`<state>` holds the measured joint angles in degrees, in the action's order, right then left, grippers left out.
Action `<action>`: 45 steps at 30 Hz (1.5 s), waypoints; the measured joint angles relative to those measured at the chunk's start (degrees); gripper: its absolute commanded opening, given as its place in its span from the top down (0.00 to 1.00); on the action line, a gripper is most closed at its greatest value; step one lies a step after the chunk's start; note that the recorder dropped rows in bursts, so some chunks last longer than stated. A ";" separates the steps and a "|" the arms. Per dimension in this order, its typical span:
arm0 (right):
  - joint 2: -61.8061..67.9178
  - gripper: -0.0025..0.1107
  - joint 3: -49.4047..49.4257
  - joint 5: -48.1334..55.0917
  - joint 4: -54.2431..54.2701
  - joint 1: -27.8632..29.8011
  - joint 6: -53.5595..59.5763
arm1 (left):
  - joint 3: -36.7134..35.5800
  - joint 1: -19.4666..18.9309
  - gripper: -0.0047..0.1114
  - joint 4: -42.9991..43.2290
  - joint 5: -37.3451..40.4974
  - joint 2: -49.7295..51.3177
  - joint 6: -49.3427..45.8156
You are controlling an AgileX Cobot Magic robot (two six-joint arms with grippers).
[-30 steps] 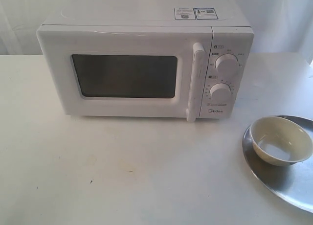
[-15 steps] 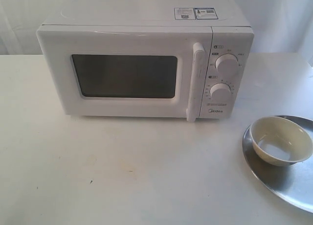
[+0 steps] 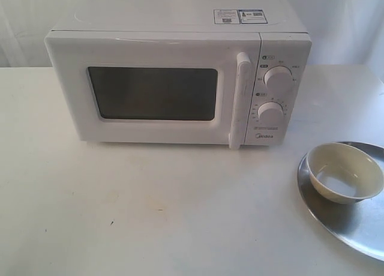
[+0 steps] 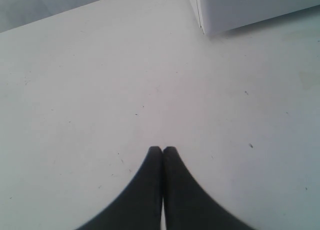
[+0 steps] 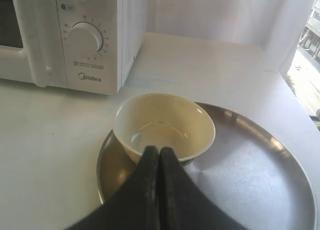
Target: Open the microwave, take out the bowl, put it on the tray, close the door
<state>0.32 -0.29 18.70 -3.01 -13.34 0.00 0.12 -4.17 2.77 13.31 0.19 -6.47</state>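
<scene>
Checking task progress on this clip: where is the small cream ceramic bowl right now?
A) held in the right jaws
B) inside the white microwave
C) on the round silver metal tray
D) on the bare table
C: the small cream ceramic bowl sits on the round silver metal tray, to the side of the white microwave, whose door is shut.

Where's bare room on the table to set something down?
Widest bare table lies in front of the microwave, left of the tray. A narrower strip runs between the microwave's dial side and the tray. Crowded: the tray's end nearest the microwave, holding the bowl.
</scene>
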 measured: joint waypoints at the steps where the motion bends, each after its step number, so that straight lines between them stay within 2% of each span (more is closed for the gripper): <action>1: 0.00 0.98 0.00 0.11 0.00 -0.44 0.00 | 0.00 0.00 0.96 0.00 0.00 0.00 0.00; 15: 0.00 0.98 0.00 2.21 0.05 0.68 3.12 | 0.00 0.00 0.96 0.00 0.00 0.00 0.00; 45: 0.00 0.98 0.00 2.21 0.77 1.71 1.45 | 0.00 0.00 0.96 0.00 0.00 0.00 0.00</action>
<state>0.32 -0.29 20.90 -2.24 -11.63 1.45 0.12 -4.17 2.77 13.31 0.19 -6.47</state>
